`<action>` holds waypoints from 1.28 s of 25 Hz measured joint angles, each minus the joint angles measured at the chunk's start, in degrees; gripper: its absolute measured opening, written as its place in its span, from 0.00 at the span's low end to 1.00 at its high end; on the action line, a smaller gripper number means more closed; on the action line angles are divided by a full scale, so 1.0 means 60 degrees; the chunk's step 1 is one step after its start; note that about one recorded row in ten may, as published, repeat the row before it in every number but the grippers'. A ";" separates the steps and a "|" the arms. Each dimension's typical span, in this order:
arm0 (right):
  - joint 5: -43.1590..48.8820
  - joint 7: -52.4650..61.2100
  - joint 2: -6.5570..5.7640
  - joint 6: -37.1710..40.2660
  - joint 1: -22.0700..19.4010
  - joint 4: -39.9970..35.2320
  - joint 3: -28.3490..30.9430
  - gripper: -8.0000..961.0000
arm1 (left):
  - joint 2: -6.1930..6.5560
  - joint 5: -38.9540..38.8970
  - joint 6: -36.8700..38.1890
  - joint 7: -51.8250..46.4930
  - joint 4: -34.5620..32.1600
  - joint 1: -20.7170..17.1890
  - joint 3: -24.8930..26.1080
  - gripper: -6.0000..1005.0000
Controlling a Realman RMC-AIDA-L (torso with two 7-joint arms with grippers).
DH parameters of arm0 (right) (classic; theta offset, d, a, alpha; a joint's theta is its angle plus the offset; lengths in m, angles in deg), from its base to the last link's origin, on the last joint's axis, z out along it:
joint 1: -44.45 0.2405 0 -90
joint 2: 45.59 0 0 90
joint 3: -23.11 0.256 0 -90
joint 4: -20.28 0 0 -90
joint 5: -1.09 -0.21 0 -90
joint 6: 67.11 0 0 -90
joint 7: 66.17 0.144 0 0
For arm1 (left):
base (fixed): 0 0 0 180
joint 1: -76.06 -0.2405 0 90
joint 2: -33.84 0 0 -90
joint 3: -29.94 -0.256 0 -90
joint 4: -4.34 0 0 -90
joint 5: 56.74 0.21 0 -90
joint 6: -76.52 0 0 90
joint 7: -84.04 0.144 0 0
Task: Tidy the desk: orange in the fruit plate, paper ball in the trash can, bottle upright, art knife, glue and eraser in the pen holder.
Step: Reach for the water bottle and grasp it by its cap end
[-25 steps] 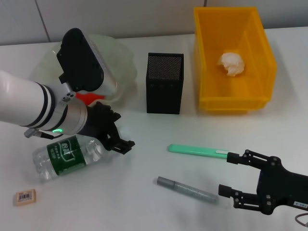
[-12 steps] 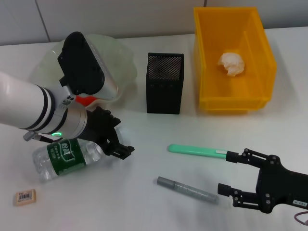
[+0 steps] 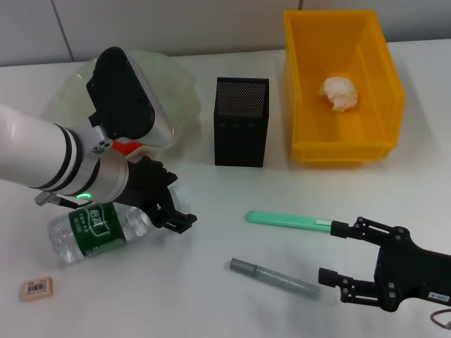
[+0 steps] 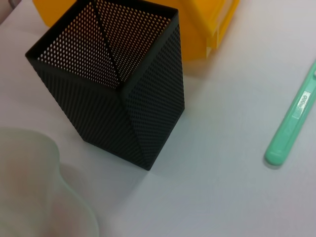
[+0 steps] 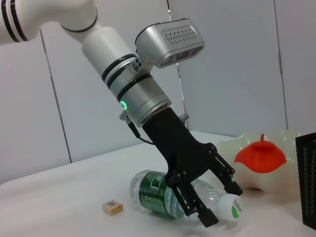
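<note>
Left tool [image 3: 173, 208] hangs spread wide over the cap end of the bottle [image 3: 99, 231], one finger on each side of the neck and nothing gripped; the right wrist view shows the fingers [image 5: 206, 217] straddling the white cap, apparently just clear of it. That bottle lies on its side on the surface [image 3: 211, 282] at about 8 o'clock of the head view, cap pointing toward the middle.

Judging by its clear body, it looks light and thin-walled, so it would likely dent under a hard squeeze and roll if nudged sideways. The smooth curved plastic may slip. The stiffest place to take hold is probably the neck just below the cap; the labelled middle would be closer to its balance for tipping it upright.

Compared with a second ago, the left tool has barely moved. The bottle itself has not shifted.

Right tool [image 3: 352, 271] rests open at 5 o'clock, close to the glue [image 3: 275, 277], with the green art knife [image 3: 289, 221] nearby; it has barely moved. The orange [image 5: 260, 153] already sits in the fruit plate [image 3: 180, 84] at 11 o'clock, the paper ball [image 3: 340, 94] in the trash can [image 3: 342, 151] at 1 o'clock, the eraser [image 3: 36, 287] at 8 o'clock, the pen holder [image 3: 241, 141] near 12.
</note>
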 joint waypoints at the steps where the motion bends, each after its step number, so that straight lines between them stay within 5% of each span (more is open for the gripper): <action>1: 0.0000 0.0003 0.0001 0.0000 0.0004 0.0000 0.0000 0.82 | 0.0000 0.0020 -0.0018 0.0009 0.0012 0.0007 -0.0018 0.82; 14: 0.0005 0.0032 0.0003 0.0000 0.0006 0.0000 0.0000 0.83 | 0.0000 0.0152 -0.0233 0.0035 0.0193 0.0168 -0.0265 0.80; 21: 0.0014 0.0037 0.0003 0.0000 0.0006 0.0010 0.0000 0.83 | 0.0000 0.0147 -0.0390 0.0101 0.0410 0.0278 -0.0418 0.61; 32: 0.0014 0.0055 0.0003 0.0000 0.0006 0.0016 0.0000 0.83 | 0.0000 0.0101 -0.0331 0.0324 0.0414 0.0356 -0.0411 0.56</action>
